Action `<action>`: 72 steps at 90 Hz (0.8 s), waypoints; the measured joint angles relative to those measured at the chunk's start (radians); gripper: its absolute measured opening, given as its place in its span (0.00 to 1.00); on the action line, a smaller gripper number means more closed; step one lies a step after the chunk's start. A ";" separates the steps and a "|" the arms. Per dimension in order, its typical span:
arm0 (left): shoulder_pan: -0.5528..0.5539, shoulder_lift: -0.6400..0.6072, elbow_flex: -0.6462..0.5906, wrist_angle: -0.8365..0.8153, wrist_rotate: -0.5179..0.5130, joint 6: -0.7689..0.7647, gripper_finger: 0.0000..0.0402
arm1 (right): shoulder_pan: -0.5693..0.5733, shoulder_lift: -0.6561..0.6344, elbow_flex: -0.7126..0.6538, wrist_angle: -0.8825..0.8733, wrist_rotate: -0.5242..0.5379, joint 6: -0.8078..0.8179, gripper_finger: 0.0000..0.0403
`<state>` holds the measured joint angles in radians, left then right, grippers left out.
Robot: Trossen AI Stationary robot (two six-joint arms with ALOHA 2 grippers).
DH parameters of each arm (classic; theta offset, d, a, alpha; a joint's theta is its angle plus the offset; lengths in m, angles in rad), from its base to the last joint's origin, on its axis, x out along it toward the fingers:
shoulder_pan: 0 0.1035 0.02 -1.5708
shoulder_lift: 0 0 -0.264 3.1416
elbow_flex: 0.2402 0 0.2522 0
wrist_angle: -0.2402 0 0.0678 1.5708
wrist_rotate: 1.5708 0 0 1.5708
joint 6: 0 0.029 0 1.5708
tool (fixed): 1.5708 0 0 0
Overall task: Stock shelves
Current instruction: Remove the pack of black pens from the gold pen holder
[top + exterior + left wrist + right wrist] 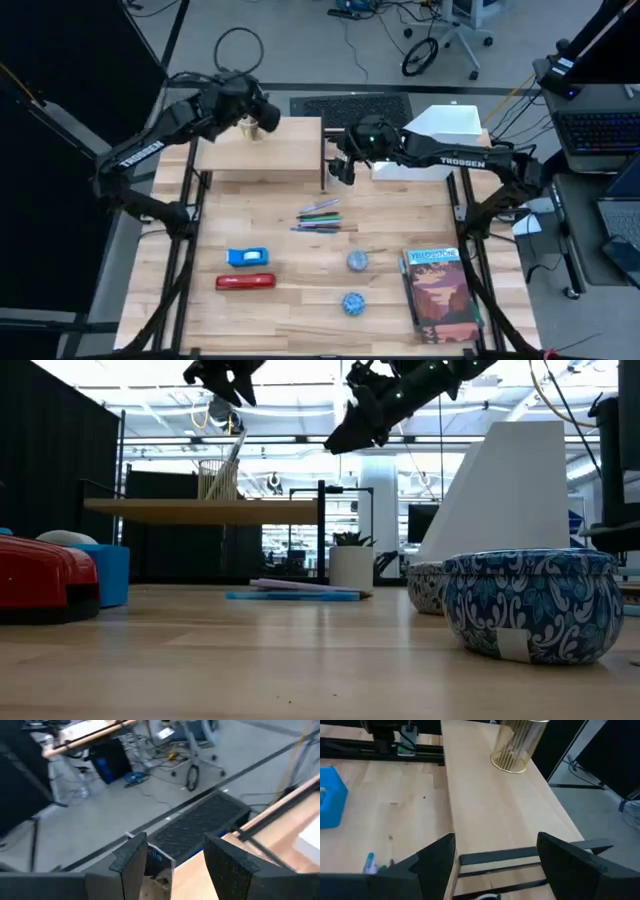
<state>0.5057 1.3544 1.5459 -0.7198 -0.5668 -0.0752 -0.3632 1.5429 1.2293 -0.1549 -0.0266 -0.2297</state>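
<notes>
The shelves are a low light-wood plank shelf (262, 148) on black legs and a white file holder (440, 135) at the back right. A gold wire cup (262, 122) stands on its base on the plank's far edge, also seen as the cup (517, 745). My left gripper (225, 380) hangs open above the cup (218, 478), clear of it. My right gripper (345, 165) hovers open over the plank's right end (490, 820), nothing between its fingers.
On the tabletop lie several pens (320, 215), a blue tape dispenser (247, 257), a red stapler (245, 282), two blue patterned tins (357, 261) (352, 303) and a book (440, 295). A small white plant pot (350, 565) stands by the shelf's right leg.
</notes>
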 joint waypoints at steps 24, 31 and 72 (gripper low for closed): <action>-0.013 0.083 -0.001 0.002 -0.138 -0.097 0.44 | -0.034 0.000 0.000 -0.043 0.000 -0.014 0.65; -0.018 0.093 -0.001 0.002 -0.188 -0.105 0.44 | -0.037 0.000 0.000 -0.064 0.000 -0.026 0.65; -0.031 0.137 -0.001 -0.088 -0.278 -0.207 0.44 | -0.038 0.000 0.000 -0.087 -0.001 -0.101 0.65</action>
<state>0.4744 1.4913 1.5448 -0.8080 -0.8451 -0.2817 -0.4015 1.5429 1.2293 -0.2418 -0.0273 -0.3302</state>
